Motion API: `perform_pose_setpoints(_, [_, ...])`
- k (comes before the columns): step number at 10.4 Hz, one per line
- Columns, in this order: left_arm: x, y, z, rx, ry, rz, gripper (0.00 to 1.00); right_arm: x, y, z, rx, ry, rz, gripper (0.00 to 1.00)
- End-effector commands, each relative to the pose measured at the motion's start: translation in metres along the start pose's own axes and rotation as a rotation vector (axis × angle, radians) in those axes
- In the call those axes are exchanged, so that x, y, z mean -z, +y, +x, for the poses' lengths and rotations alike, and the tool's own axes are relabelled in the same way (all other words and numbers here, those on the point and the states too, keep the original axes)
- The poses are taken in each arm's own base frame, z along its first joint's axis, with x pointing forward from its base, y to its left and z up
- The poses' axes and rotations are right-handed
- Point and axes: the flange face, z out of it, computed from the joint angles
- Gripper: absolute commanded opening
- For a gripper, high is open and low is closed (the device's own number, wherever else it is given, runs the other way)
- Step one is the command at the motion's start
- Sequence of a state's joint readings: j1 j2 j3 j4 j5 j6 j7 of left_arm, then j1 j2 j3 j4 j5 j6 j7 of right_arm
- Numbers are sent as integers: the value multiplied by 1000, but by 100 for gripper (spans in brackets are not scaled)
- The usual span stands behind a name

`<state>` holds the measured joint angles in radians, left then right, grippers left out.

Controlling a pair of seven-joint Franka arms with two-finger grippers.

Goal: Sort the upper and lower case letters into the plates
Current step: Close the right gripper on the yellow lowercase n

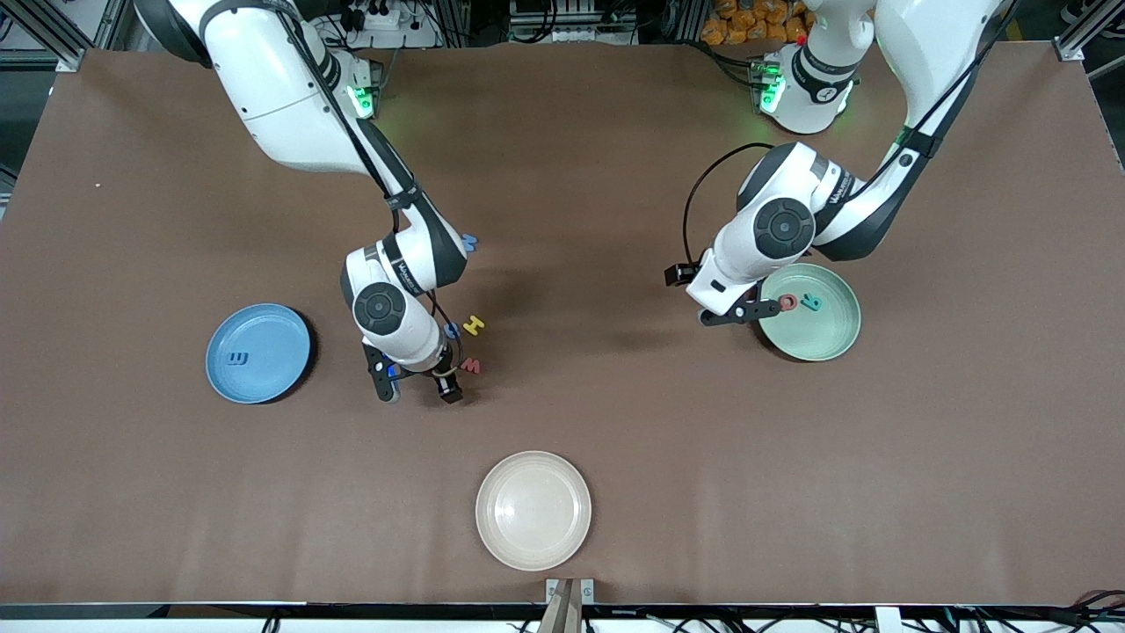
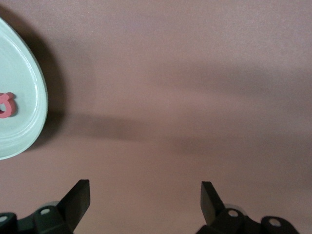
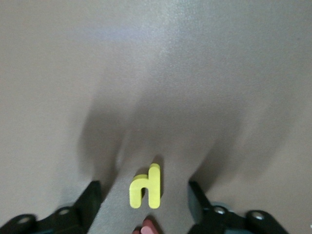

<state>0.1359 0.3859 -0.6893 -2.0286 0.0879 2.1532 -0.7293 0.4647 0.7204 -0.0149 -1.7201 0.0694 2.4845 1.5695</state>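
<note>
My right gripper hangs open over a yellow letter and a red letter. In the right wrist view the yellow letter lies on the table between the spread fingers of the right gripper, and the red letter shows only an edge. A blue letter lies beside the yellow one, and another blue letter peeks from under the right arm. The sky blue plate holds a blue letter. My left gripper is open and empty beside the mint green plate, which holds a red letter and a teal letter.
A cream-white plate sits near the table's front edge, closest to the front camera. The brown table stretches bare between the two arms.
</note>
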Motion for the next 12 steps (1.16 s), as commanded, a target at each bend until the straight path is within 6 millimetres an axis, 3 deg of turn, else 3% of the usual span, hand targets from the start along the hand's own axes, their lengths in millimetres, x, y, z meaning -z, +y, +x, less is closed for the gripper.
perform_pose_setpoints(1, [4, 5, 0, 16, -3, 1, 100, -3, 2, 0, 9, 33, 0, 0])
perform_pose_setpoints(4, [4, 5, 0, 16, -4, 3, 100, -2, 4, 0, 32, 47, -11, 0])
perform_pose_setpoints(7, [5, 5, 0, 17, -3, 2, 100, 4, 5, 21, 85, 104, -41, 0])
perform_pose_setpoints(12, [4, 5, 0, 16, -4, 4, 100, 54, 15, 63, 192, 99, -178, 0])
